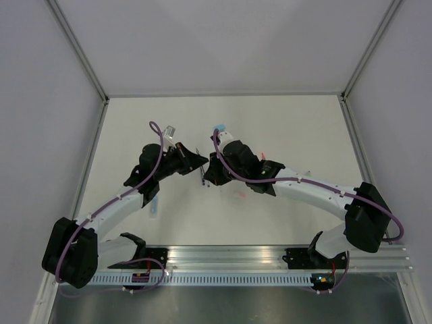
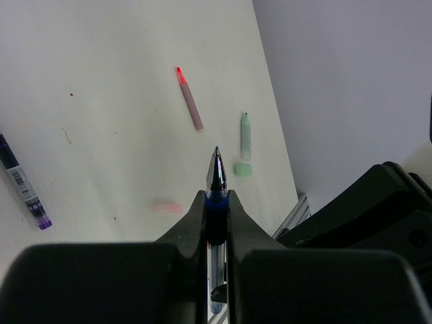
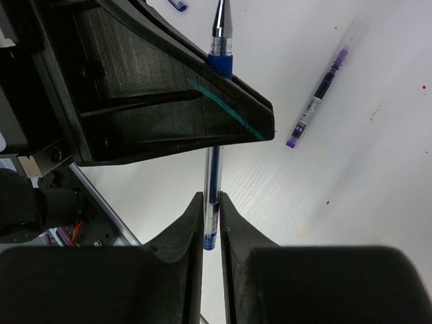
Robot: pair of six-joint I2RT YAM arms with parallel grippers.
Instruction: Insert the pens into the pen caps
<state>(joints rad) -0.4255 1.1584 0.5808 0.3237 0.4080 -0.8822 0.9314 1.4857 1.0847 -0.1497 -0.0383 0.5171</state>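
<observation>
A white worktop [image 1: 290, 128] lies inside a pale-walled enclosure, and both arms reach in toward its middle.

The left hand [image 2: 216, 197] is pressed together on the blue pen [image 2: 216, 172]. Its fingers clamp the dark blue grip section, and the uncapped metal tip sticks out beyond them. The right hand [image 3: 211, 208] meets it from the opposite side, with its fingers tight against both sides of the same pen's clear tail, so the pen spans the two hands.

In the left wrist view, a pink cap [image 2: 166, 207] lies on the worktop just left of the fingertips. A pale green cap [image 2: 242, 169] lies just to their right, beside the blunt end of a pale green marker [image 2: 246, 133]. Farther out rests a pink pen [image 2: 190, 101] with a bright red-pink tip. Well apart at the left edge lies a purple-ended pen [image 2: 23, 182] — a clear barrel with a printed label. All of these lie flat on the surface.
</observation>
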